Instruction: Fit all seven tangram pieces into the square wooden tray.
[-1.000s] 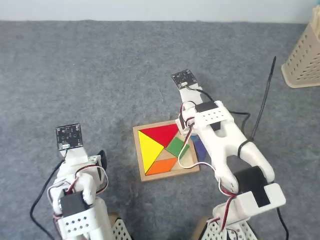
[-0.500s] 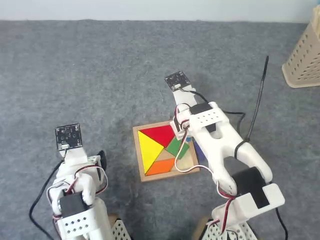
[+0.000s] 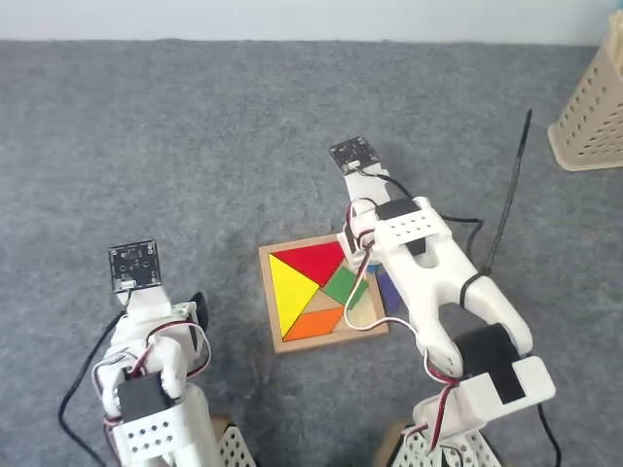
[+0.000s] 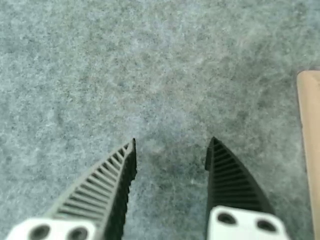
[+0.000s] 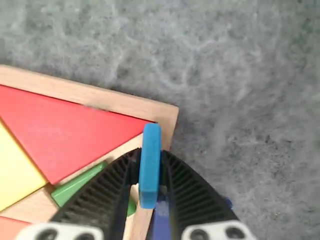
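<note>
The step in hand looks like the seating of one piece. The right tool (image 5: 149, 156) is clamped on a thin, smooth blue piece (image 5: 150, 165), held on its edge just above the corner of the wooden tray (image 5: 90, 95), beside the red triangle (image 5: 70, 130).

Red, a yellow triangle (image 3: 287, 287), a green square (image 3: 344, 285) and an orange piece (image 3: 313, 324) already lie flat inside. Pale bare wood shows between them and the rim on the arm's side.

I'd say the next move calls for tipping the blue piece flat and lining its straight edges with that gap, since on edge it cannot drop in. A darker blue piece (image 3: 386, 287) lies just outside the rim, mostly hidden under the arm.

The pieces look hard and glossy with crisp corners, so they should slide on the wood. The worktop (image 3: 195, 146) is a nubbly grey felt. The left tool (image 4: 172, 145), with ridged tapered fingers, hangs spread and holding nothing over that felt, well apart from the tray.
</note>
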